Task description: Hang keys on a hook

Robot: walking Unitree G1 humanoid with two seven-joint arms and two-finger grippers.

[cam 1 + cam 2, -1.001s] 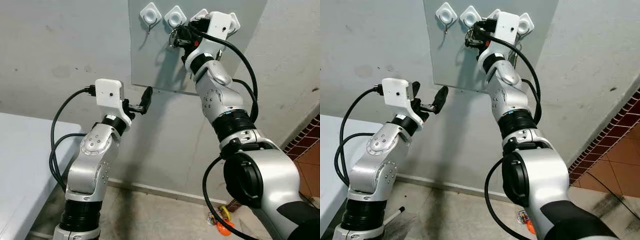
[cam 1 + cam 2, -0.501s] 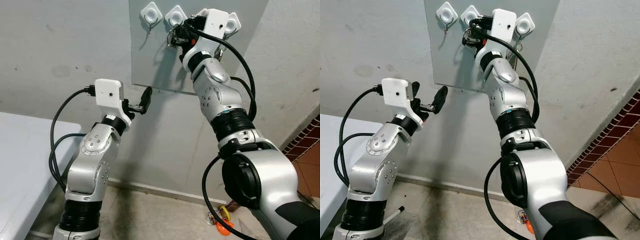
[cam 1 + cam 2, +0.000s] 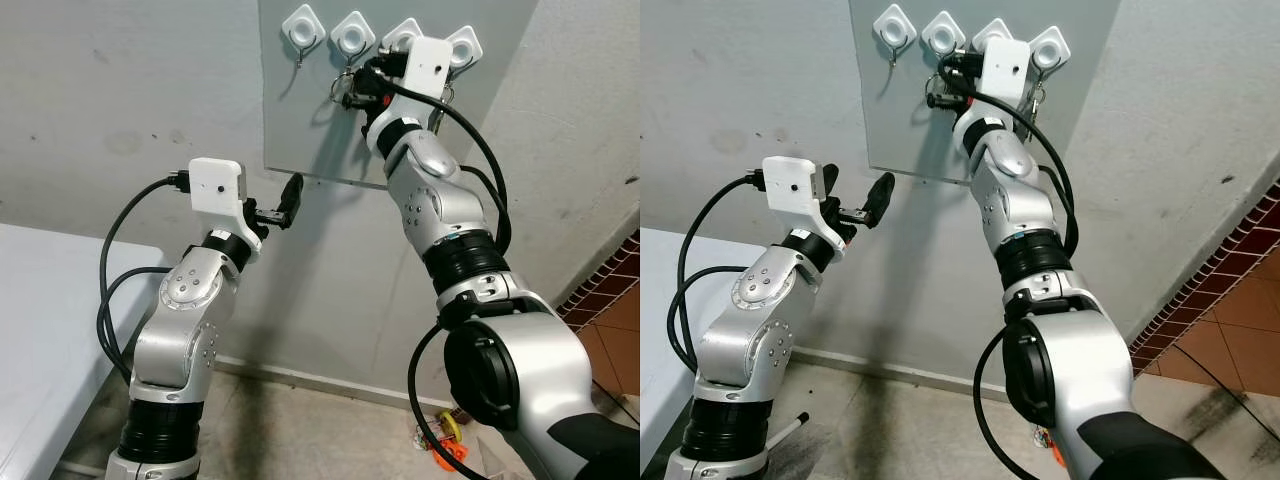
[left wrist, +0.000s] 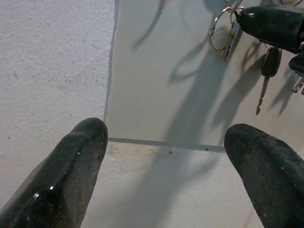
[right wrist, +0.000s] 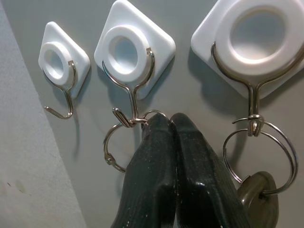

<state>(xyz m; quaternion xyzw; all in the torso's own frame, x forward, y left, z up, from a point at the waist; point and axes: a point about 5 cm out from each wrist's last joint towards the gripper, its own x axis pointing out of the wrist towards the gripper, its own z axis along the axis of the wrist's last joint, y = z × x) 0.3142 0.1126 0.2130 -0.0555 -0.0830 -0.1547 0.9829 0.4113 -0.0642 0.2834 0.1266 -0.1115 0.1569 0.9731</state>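
While right gripper (image 5: 168,124) pinches key ring (image 5: 124,140) at second hook (image 5: 129,107), left gripper (image 4: 166,156) gapes below board edge (image 4: 164,143).

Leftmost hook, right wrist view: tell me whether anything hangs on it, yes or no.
No. The leftmost hook hangs bare, while the key ring held by the right gripper sits on the next hook.

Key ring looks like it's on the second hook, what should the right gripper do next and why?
Probably open the right gripper and back away: its fingers are pinched shut on the key ring, which already seems looped over the second hook.
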